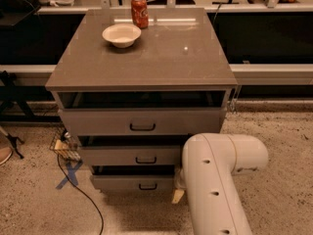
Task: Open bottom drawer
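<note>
The bottom drawer is the lowest of three grey-taupe drawers in the cabinet. Its small black bar handle sits at the middle of its front, and a dark gap shows above the front. My gripper is at the drawer's right end, low beside the front. My white arm hides most of it, so only a small tan part shows. I cannot tell whether the gripper touches the drawer.
On the cabinet top stand a white bowl and a red soda can. A small basket and a black cable lie on the floor to the left. A blue tape cross marks the floor.
</note>
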You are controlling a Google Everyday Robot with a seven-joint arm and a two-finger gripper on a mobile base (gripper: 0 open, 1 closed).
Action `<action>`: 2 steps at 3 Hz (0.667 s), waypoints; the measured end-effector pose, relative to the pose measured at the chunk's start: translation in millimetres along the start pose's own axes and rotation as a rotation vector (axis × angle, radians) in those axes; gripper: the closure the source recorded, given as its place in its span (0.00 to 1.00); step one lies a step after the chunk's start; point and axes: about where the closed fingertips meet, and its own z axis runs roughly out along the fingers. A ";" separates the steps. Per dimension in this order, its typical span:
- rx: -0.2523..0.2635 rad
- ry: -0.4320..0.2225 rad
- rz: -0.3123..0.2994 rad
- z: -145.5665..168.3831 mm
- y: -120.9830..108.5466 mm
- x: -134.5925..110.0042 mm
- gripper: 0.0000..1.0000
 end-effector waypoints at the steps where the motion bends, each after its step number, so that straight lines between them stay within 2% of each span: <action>1: -0.033 0.019 0.025 5.9 2.1 1.4 0.19; 2: -0.056 0.024 0.053 6.3 9.8 5.0 0.42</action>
